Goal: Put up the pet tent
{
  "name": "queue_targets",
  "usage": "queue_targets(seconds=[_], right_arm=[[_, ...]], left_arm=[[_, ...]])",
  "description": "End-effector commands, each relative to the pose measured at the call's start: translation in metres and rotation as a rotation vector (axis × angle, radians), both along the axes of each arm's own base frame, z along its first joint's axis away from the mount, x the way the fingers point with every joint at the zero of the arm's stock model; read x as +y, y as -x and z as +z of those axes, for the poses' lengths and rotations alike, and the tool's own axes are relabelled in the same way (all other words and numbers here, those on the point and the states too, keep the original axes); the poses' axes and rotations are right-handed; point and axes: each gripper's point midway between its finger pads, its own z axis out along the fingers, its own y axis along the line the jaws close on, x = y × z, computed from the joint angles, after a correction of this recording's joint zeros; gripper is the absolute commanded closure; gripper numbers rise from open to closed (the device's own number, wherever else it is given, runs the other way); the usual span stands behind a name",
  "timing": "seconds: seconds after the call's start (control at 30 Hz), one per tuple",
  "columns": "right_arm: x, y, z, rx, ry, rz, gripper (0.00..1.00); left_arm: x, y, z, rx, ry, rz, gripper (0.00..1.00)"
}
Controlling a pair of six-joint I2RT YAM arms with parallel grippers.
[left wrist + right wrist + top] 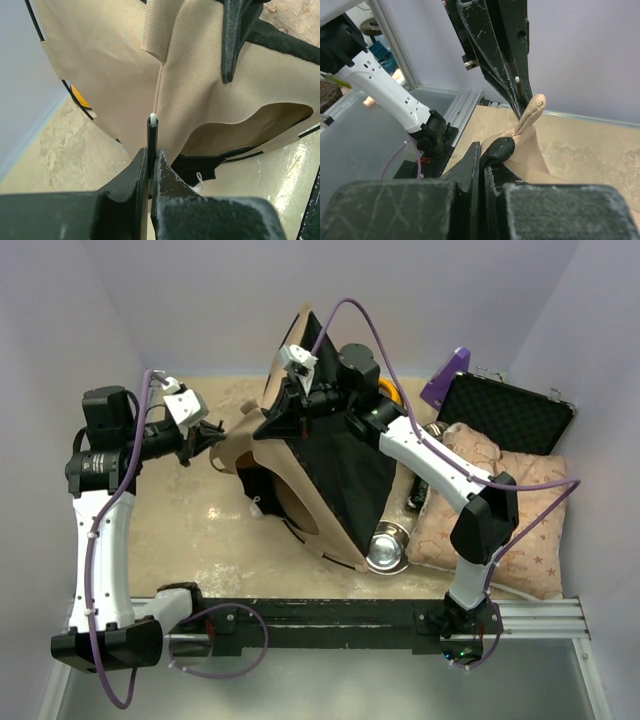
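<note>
The pet tent (330, 480) sat about mid-counter, a little toward the far edge, half raised and leaning. Its outer skin was tan-beige woven cloth, and a large black lining panel faced up and toward the near right. The panels were trimmed in black binding. A curved door cut-out (300, 505) opened low on the side facing the near edge, and the left wrist view showed it as an arched gap (250, 130) in the beige cloth.

The left gripper (205, 440) was at the tent's left edge. Its fingers (137, 172) were pinched together on a thin black pole (152, 137) with a small white tip, which stood upright against the fabric.

The right gripper (298, 405) was at the tent's left part, just right of the left gripper. In its own view the fingers (470, 160) were clamped nearly closed on a black-bound fold of the tent, beside a beige webbing loop (532, 112).

A star-patterned cushion (510, 510) lay along the right edge, with a black case (510, 415) in the far right corner. A metal bowl (385, 550) touched the tent's near right side.
</note>
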Motion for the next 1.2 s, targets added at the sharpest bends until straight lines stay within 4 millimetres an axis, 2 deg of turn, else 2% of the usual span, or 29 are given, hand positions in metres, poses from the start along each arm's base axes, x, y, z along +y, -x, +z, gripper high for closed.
queue_targets(seconds=[0.0,0.17,0.43,0.6,0.8,1.17], right_arm=[[-0.008,0.035,0.05,-0.204,-0.091,0.06,1.0],[-0.01,0.038,0.053,-0.212,-0.092,0.062,1.0],[-0.009,0.044,0.052,-0.209,-0.09,0.087,1.0],[0.001,0.05,0.037,-0.201,-0.056,0.112,1.0],[0.011,0.054,0.019,-0.203,-0.006,0.124,1.0],[0.021,0.041,-0.003,-0.165,0.059,0.086,1.0]], left_arm=[[0.001,0.012,-0.031,0.17,-0.006,0.035,1.0],[0.011,0.014,-0.021,0.143,-0.065,0.085,1.0],[0.005,0.019,-0.03,0.192,-0.05,0.033,1.0],[-0.001,0.015,-0.022,0.188,-0.048,0.014,1.0],[-0.004,0.014,-0.031,0.193,-0.095,0.001,1.0],[-0.01,0.019,-0.029,0.154,-0.113,-0.033,1.0]])
